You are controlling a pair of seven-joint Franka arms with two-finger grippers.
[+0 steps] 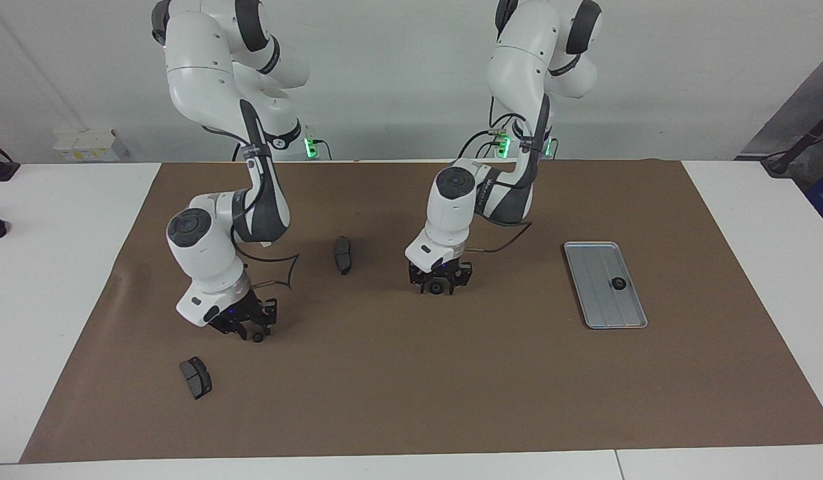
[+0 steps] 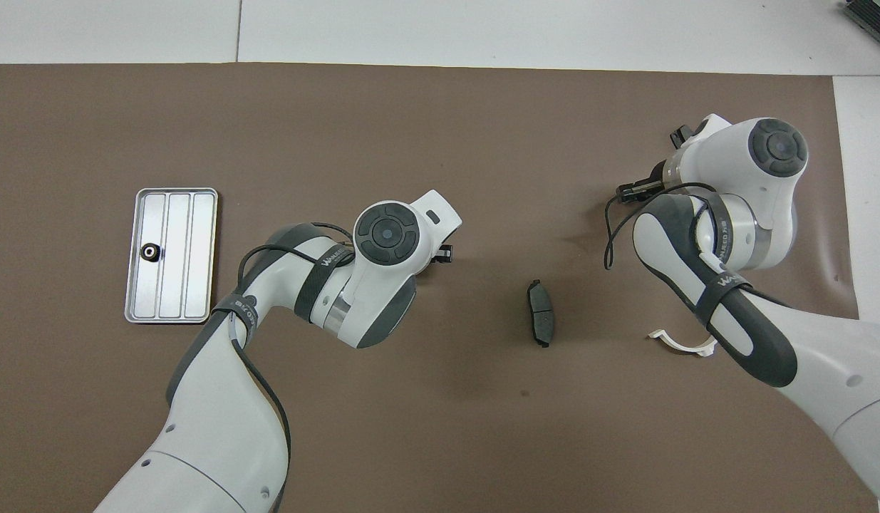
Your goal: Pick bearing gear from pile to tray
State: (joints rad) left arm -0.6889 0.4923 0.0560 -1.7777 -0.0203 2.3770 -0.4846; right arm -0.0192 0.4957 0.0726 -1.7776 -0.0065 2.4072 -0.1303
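The left end effector [image 1: 437, 287] is down on the bench, its fingers around a small black gear [image 1: 436, 288]. The right end effector [image 1: 250, 329] is low beside another gear [image 1: 258, 337]; its fingers are apart, but I cannot tell just how far or whether they are moving. A third gear [image 1: 618, 283] lies in the tray [image 1: 594, 307].

A: Where is my left gripper [image 1: 438, 288]?
B: Low on the mat [image 1: 451, 400], around a small round piece [image 1: 436, 288] mid-table. The tray [image 1: 594, 293] sits toward your left arm's end, one round piece [image 1: 618, 283] in it.
A: My right gripper [image 1: 248, 331]?
B: Down at another round piece [image 1: 258, 337]; a plate [image 1: 196, 377] lies farther out, a second plate [image 1: 343, 254] between the arms.
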